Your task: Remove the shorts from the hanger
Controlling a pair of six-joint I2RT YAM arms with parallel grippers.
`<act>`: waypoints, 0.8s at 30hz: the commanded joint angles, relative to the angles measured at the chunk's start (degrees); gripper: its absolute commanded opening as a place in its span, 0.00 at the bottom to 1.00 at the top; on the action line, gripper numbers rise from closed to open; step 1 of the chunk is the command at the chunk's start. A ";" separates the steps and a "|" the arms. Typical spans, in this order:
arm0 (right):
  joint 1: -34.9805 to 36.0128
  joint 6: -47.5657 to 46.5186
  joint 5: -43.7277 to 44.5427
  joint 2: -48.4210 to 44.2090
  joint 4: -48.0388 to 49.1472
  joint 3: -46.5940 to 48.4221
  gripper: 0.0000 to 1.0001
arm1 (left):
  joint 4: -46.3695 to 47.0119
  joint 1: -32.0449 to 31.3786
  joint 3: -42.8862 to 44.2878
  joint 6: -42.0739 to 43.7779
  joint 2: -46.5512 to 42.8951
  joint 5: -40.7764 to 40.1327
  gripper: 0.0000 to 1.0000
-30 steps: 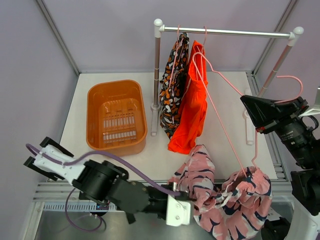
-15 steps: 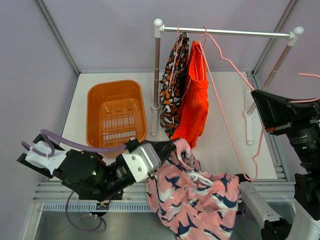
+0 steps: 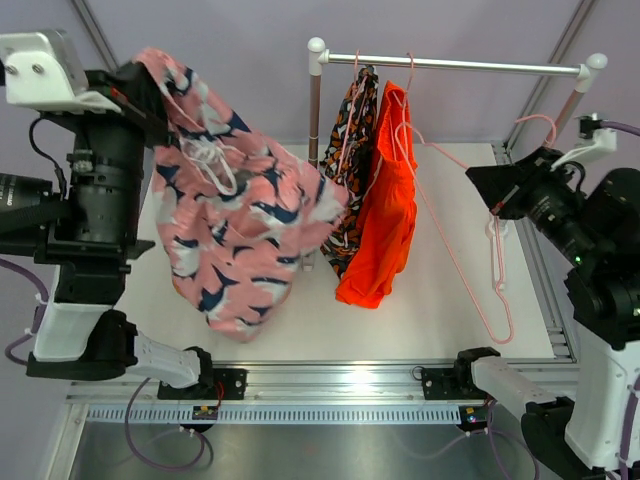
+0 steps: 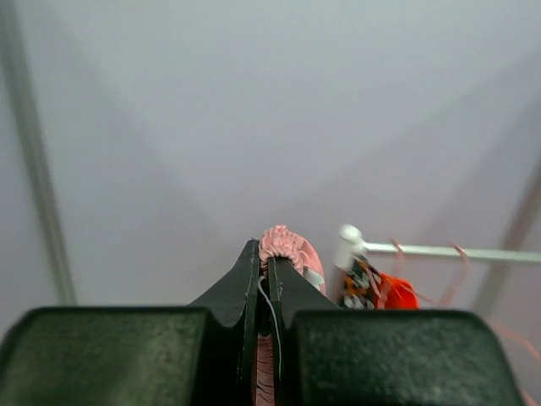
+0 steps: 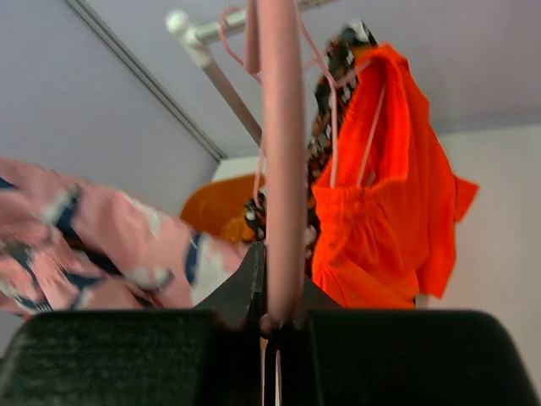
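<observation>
Nearest, at 9 o'clock of the table, the left gripper is raised high with its jaws together, clamped on a bunched fold of the waistband of the pink shorts. This garment hangs free from the grip, clear of the hanger. It is soft pink fabric with dark navy and white shapes, gathered at the top with a white cord looped just below, and spread wider toward the hem. Its lower edge hangs over the table at 8 o'clock.

At 3 o'clock the right gripper has its jaws closed on the thin pink wire hanger. The hanger carries no garment and droops toward 5 o'clock.

Farther back, at 12 o'clock, two more shorts hang from the white rail. The plain bright orange shorts are on a pink hanger. The black shorts, patterned in orange and white, touch them on the 9 o'clock side, just beside the rail's upright post.
</observation>
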 commanded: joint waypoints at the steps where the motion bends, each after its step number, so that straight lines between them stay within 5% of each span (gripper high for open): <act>1: 0.25 -2.86 -0.02 1.27 -4.31 -1.97 0.00 | -0.98 9.44 7.54 1.93 7.78 5.69 0.00; 4: 0.17 -4.17 -0.02 2.41 -5.01 -2.67 0.00 | -3.36 18.15 14.83 -3.17 11.57 10.79 0.00; 9: 0.25 -6.64 0.07 5.40 -6.24 -0.48 0.00 | -0.74 30.61 15.31 -10.64 13.87 23.00 0.00; 18: 0.26 -10.60 1.12 7.16 -7.65 1.37 0.00 | 0.13 60.06 15.83 -49.21 21.24 41.55 0.00; 24: 0.25 -10.86 0.86 6.46 -5.98 -0.21 0.00 | 5.77 61.06 17.94 -47.49 25.82 44.38 0.00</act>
